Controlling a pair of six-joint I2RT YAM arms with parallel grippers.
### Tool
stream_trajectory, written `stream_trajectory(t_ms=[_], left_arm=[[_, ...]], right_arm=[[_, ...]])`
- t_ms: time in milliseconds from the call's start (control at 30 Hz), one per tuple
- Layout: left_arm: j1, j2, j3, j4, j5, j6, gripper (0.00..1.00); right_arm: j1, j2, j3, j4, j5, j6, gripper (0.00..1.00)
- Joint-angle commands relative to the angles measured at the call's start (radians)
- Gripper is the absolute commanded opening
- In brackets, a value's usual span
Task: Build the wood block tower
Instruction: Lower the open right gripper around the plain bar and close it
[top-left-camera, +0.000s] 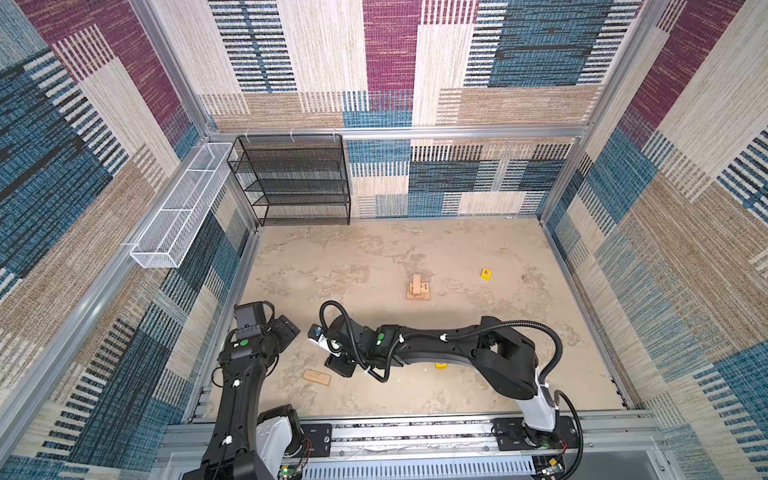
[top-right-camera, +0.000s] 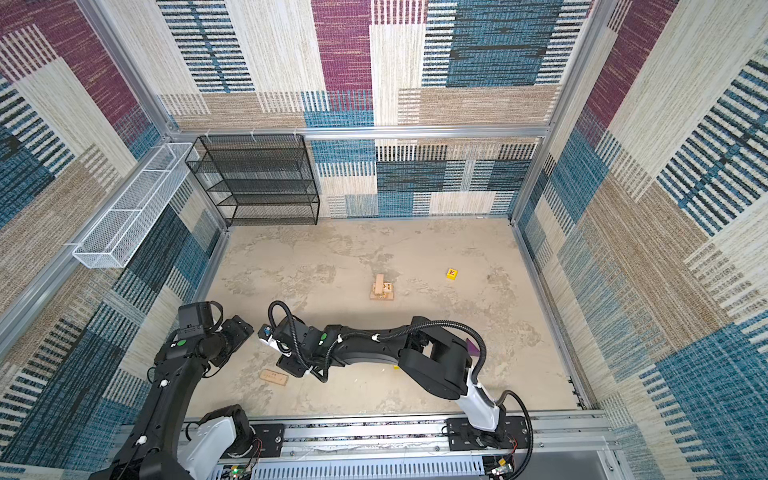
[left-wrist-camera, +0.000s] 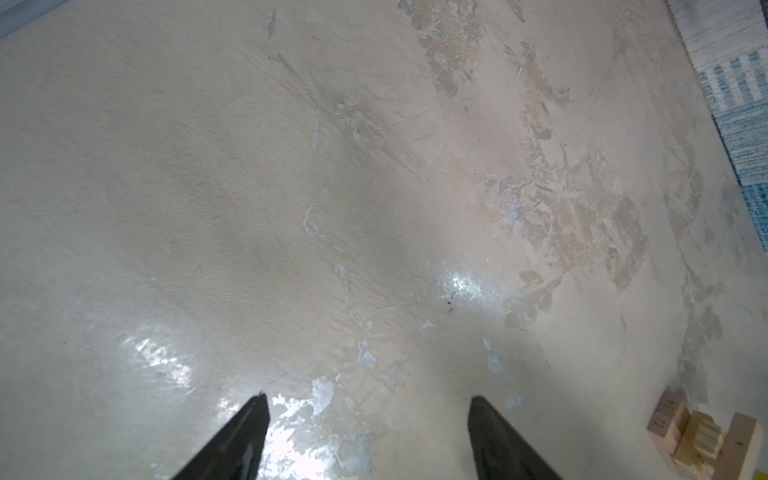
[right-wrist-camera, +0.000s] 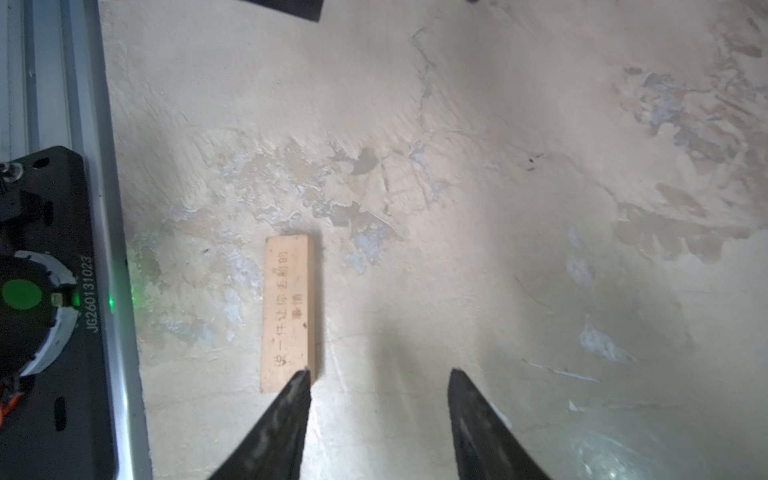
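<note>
Lying flat — tan plank (right-wrist-camera: 288, 311), dark print.

Black mesh shelf rack (top-left-camera: 291, 183) is standing at the far left corner of the mottled beige tabletop (top-left-camera: 332, 257), against the far wall. White wire basket (top-left-camera: 178, 208) is hanging on the left wall frame, just beside the rack. Patterned carpet panels (top-left-camera: 390, 50) are covering all walls in both top views. Aluminium rail (top-left-camera: 415, 434) is running along the near edge.
</note>
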Motion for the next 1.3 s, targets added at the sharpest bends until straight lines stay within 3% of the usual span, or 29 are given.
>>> stream_trajectory(t_ms=[0, 533, 933, 1267], left_arm=[[0.027, 0.004, -0.015, 0.062, 0.064, 0.008, 0.8], [0.031, 0.01, -0.035, 0.094, 0.106, 0.007, 0.8], [0.031, 0.011, -0.039, 0.101, 0.112, 0.007, 0.8], [0.031, 0.016, -0.037, 0.099, 0.112, 0.008, 0.81]], right_arm=[[0.015, 0.036, 0.041, 0.018, 0.021, -0.014, 0.56], [0.06, 0.134, 0.125, -0.022, 0.039, -0.033, 0.54], [0.065, 0.164, 0.146, -0.039, 0.026, -0.034, 0.43], [0.07, 0.175, 0.172, -0.059, 0.026, -0.039, 0.43]])
